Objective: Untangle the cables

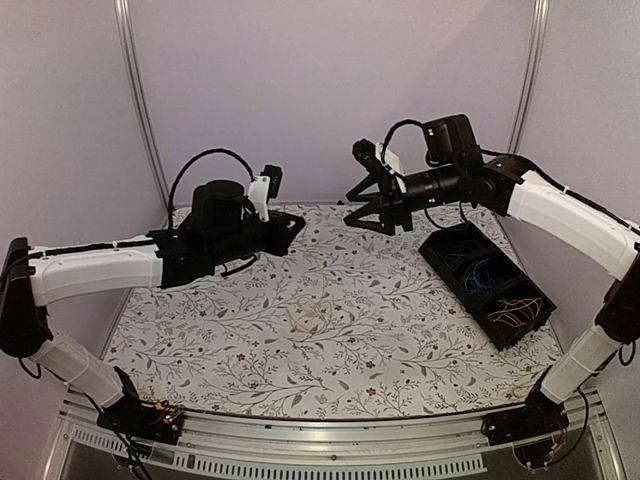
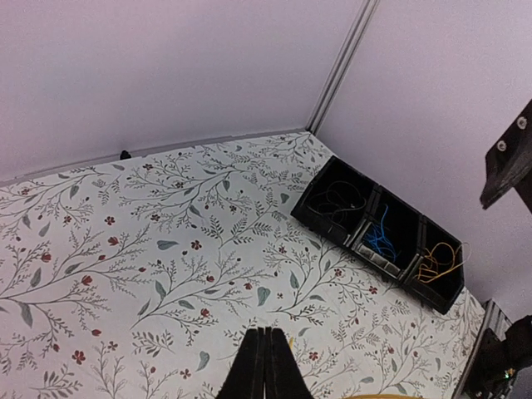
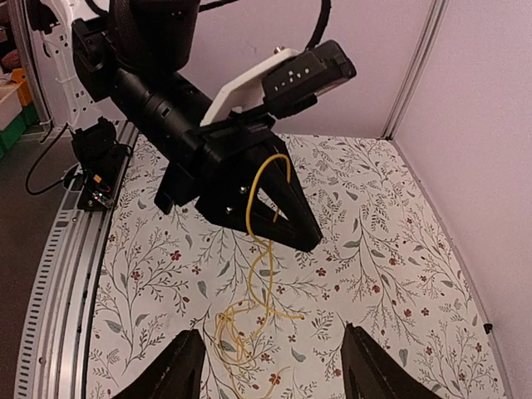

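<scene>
Yellow cables (image 3: 249,320) hang pinched in left fingers (image 3: 295,224); right fingers (image 3: 184,366) spread.

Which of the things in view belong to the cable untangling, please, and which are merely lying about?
Belonging to the job:
- thin yellow wire tangle, one strand lifted off the table
- loose blue wires
- loose orange wires

Just lying about:
- black three-compartment plastic bin
- floral-patterned table cover

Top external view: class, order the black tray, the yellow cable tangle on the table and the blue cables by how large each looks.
1. black tray
2. yellow cable tangle
3. blue cables
The last two look close in size, so their order is unsure.
</scene>
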Robot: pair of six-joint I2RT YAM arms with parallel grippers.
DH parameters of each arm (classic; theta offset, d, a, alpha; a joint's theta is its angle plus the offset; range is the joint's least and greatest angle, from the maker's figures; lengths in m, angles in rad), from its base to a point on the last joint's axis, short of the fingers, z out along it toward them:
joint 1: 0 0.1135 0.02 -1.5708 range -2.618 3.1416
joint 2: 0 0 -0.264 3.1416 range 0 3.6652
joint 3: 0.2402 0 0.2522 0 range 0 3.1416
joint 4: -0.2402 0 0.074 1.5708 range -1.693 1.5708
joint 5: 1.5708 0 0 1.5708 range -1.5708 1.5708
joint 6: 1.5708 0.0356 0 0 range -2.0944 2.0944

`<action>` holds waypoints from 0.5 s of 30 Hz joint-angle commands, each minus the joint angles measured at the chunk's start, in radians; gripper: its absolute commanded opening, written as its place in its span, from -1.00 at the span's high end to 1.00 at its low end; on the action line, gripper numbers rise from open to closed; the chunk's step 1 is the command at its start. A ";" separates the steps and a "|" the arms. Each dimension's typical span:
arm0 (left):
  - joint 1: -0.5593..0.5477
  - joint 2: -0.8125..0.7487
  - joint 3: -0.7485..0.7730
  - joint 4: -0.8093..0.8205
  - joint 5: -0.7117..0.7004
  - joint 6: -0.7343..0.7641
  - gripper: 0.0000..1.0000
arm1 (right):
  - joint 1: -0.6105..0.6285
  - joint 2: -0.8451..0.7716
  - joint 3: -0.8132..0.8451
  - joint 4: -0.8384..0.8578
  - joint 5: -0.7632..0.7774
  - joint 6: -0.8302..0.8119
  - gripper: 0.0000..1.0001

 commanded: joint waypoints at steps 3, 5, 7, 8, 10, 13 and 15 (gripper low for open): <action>-0.021 0.067 0.067 0.029 0.060 -0.019 1.00 | 0.046 0.086 0.106 -0.003 -0.052 0.076 -0.21; -0.026 0.087 0.087 0.019 0.070 -0.025 1.00 | 0.054 0.109 0.114 0.000 -0.053 0.071 -0.20; -0.035 0.100 0.107 0.011 0.076 -0.022 1.00 | 0.056 0.125 0.120 0.007 -0.059 0.076 -0.19; -0.040 0.106 0.114 0.007 0.078 -0.020 1.00 | 0.058 0.134 0.121 0.008 -0.064 0.081 -0.19; -0.046 0.116 0.126 0.001 0.082 -0.016 1.00 | 0.059 0.144 0.121 0.016 -0.067 0.093 -0.18; -0.055 0.127 0.138 -0.004 0.084 -0.013 1.00 | 0.061 0.165 0.122 0.029 -0.051 0.120 -0.06; -0.059 0.130 0.143 -0.005 0.084 -0.013 1.00 | 0.061 0.173 0.124 0.040 -0.033 0.133 0.13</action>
